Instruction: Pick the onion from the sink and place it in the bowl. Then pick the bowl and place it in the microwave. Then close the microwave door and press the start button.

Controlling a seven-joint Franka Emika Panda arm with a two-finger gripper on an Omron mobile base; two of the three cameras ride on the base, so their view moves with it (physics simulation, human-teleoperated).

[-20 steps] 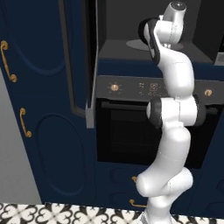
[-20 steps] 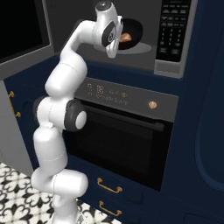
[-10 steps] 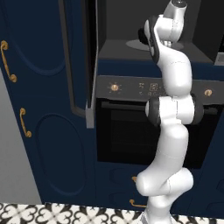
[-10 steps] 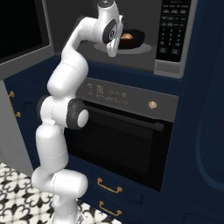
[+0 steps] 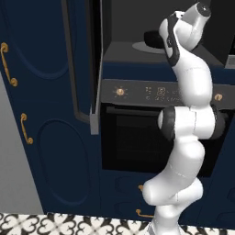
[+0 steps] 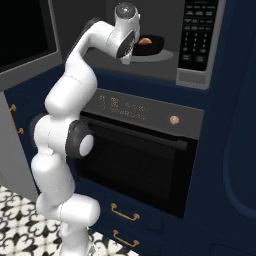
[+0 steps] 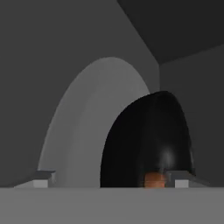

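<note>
Drawn back from the microwave (image 6: 150,45) mouth since a second before: gripper (image 7: 109,178), jaws wide and empty. One bowl (image 6: 150,46) holding one onion (image 6: 145,41), resting on turntable plate (image 7: 83,127). Microwave door (image 5: 80,64) open. Below: one oven (image 6: 145,150), navy cabinets (image 5: 41,137), patterned floor (image 6: 15,200).

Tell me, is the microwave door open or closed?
Open. The microwave door swings out to the left, and you can see straight into the microwave, where the bowl with the onion sits on the turntable.

Bowl (image 6: 150,46) mid-cavity, door (image 5: 82,64) wide open
</note>
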